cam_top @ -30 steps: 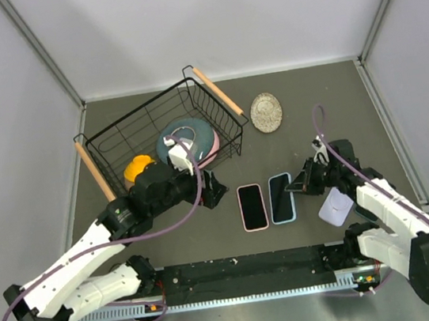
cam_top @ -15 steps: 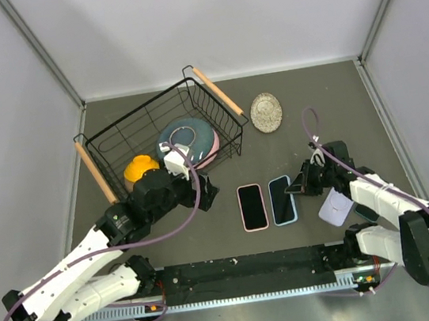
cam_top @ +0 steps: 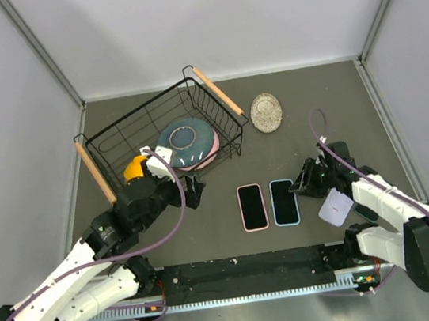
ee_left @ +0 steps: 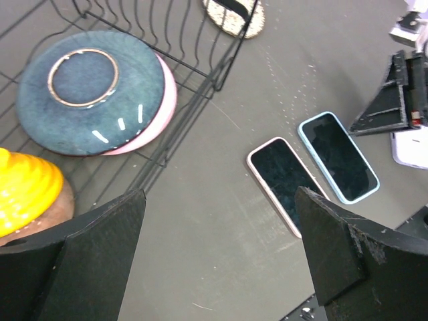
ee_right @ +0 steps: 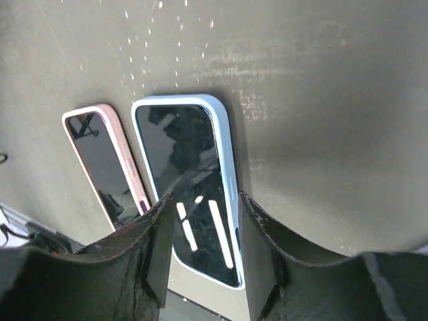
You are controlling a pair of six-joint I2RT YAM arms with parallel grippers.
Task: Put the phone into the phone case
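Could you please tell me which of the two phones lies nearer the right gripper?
The blue-cased phone, on the right of the pair; the pink-cased phone lies beyond it from the right gripper.

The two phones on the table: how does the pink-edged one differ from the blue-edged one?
The pink-edged phone has a pink rim; the blue-edged phone has a light blue one. The blue-edged phone lies next to the right tool; the pink-edged phone lies farther left of it. Both lie flat, dark screens up, side by side.
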